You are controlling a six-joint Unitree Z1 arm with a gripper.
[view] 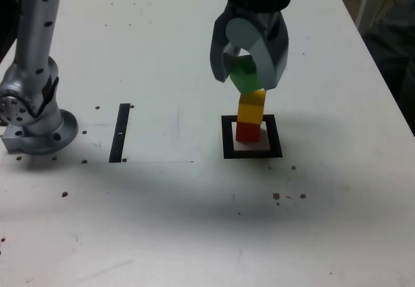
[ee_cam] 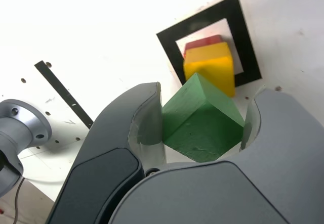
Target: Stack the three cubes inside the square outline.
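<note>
Presently, exterior view. White tabletop (view: pixel 194 222), speckled with small dark marks; wide bare stretch along the near side and at the exterior view's right of the square outline (view: pixel 252 153). Far and right tabletop edges visible, dark surroundings beyond. Arm base (view: pixel 35 115) at the exterior view's left, well apart from the outline; narrow black strip (view: pixel 120 133) between the two. Inside the outline: red cube (view: pixel 247 131) on the white centre, yellow cube (view: pixel 251 107) on top of it, set slightly askew. Claw (view: pixel 248 73) directly above the stack, clamped on green cube (view: pixel 246 78), tilted, lower corner at or just above the yellow top; contact not discernible.

Wrist view. Claw (ee_cam: pixel 202 125) closed on green cube (ee_cam: pixel 202 124), held corner-wise between pale inner pads, faces matte with fine speckling. Beyond: yellow cube (ee_cam: pixel 210 68) covering most of red cube (ee_cam: pixel 202 43), both within the thick black square outline (ee_cam: pixel 169 47). Black strip (ee_cam: pixel 63 92) and arm base (ee_cam: pixel 20 128) off to one side, bare white tabletop (ee_cam: pixel 101 21) around.
</note>
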